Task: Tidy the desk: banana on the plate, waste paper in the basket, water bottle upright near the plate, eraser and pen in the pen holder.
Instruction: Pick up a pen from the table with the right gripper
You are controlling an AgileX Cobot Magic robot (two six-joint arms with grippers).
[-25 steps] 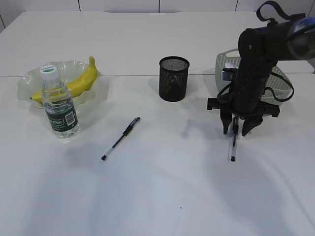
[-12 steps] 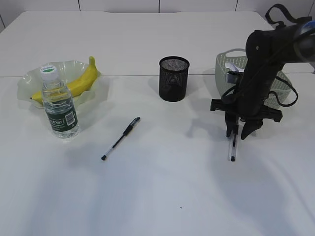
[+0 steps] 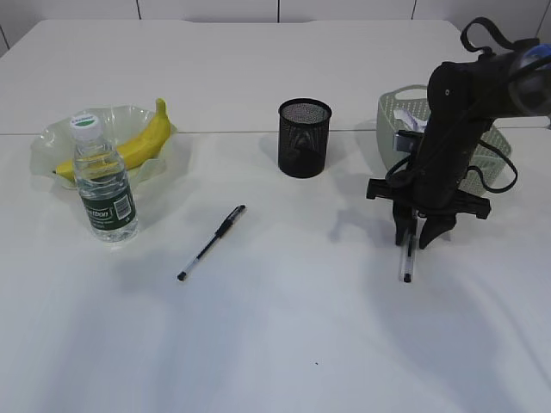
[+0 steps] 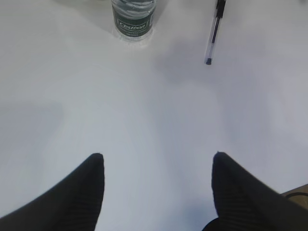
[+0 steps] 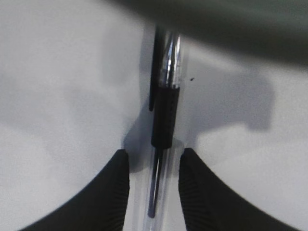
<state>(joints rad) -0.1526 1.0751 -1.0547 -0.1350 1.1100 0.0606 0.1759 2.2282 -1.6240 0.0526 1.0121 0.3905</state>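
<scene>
Pen (image 5: 162, 144) between right tool (image 5: 153, 185) fingers, possibly untouched.

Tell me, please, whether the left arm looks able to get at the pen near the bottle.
Probably yes: the left end effector is open, and only bare table lies between it and the pen.

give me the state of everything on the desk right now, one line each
banana: lying in the plate
water bottle: upright, capped, in front of the plate
left pen: lying flat on the desk, untouched
right pen: flat on the desk, between the right gripper fingers
pen holder: upright
basket: holds waste paper
left gripper: open, empty
</scene>
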